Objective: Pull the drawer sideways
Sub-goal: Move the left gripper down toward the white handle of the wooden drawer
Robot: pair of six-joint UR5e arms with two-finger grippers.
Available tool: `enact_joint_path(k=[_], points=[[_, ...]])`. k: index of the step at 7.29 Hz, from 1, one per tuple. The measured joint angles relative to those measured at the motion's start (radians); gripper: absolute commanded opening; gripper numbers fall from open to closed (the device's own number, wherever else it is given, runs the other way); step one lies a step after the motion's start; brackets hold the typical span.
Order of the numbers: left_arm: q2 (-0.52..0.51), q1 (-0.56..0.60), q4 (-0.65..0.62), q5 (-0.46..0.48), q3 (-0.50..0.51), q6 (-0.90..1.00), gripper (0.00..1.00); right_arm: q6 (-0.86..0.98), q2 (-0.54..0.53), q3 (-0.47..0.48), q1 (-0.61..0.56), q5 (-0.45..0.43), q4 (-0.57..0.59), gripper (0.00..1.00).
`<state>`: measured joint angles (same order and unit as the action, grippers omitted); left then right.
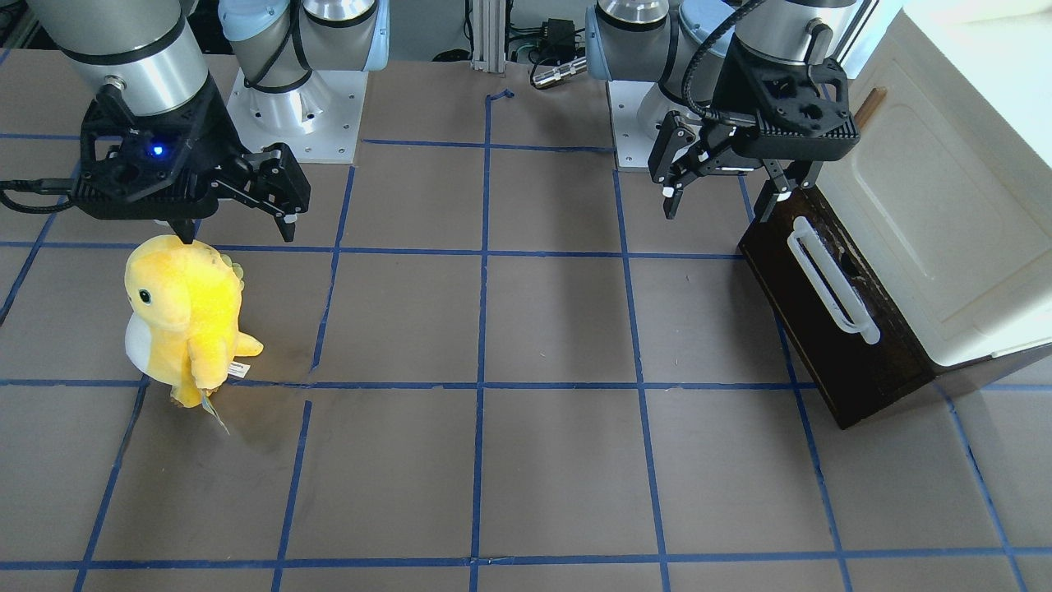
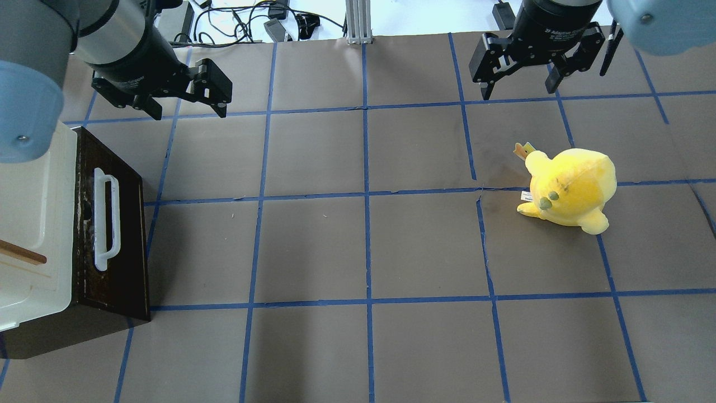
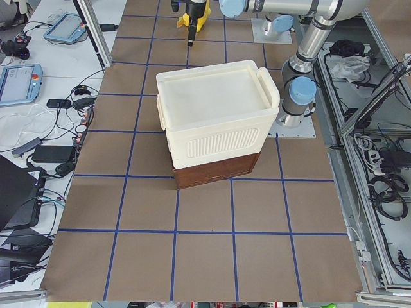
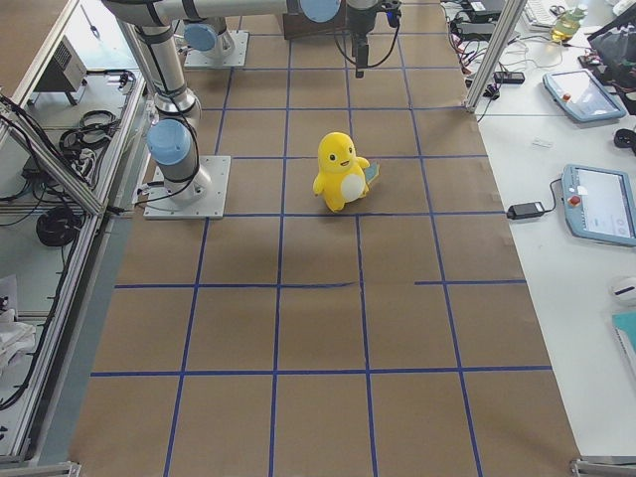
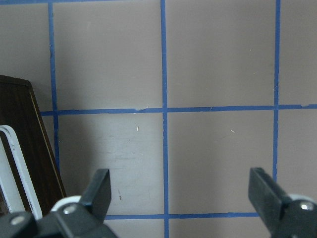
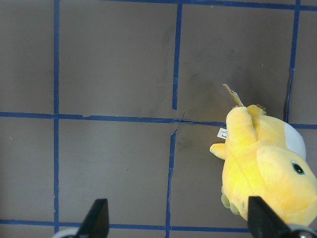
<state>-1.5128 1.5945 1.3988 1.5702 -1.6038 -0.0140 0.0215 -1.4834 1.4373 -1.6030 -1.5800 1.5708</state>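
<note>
The drawer (image 2: 126,246) has a dark brown front with a long white bar handle (image 2: 106,218). It sits under the cream cabinet, and its inner walls do not show. It also shows in the front-facing view (image 1: 822,345), the right exterior view (image 3: 215,170) and the left wrist view (image 5: 25,139). My left gripper (image 1: 719,201) (image 2: 182,109) (image 5: 181,191) is open and empty. It hovers over the table just past one end of the drawer front, clear of the handle. My right gripper (image 1: 238,234) (image 2: 517,92) (image 6: 178,213) is open and empty, near the plush.
A cream cabinet (image 2: 28,212) with a small brown wooden handle (image 2: 22,254) stands over the drawer at the table's left end. A yellow plush toy (image 2: 570,187) (image 1: 185,316) (image 6: 262,168) stands on the right side. Blue tape lines grid the brown table.
</note>
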Motion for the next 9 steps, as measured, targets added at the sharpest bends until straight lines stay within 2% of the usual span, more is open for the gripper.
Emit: enact_joint_path(k=[9], points=[[-0.035,0.008,-0.025,0.004,-0.012,-0.031,1.00,0.000,0.000,0.000,0.000,0.000,0.000,1.00]])
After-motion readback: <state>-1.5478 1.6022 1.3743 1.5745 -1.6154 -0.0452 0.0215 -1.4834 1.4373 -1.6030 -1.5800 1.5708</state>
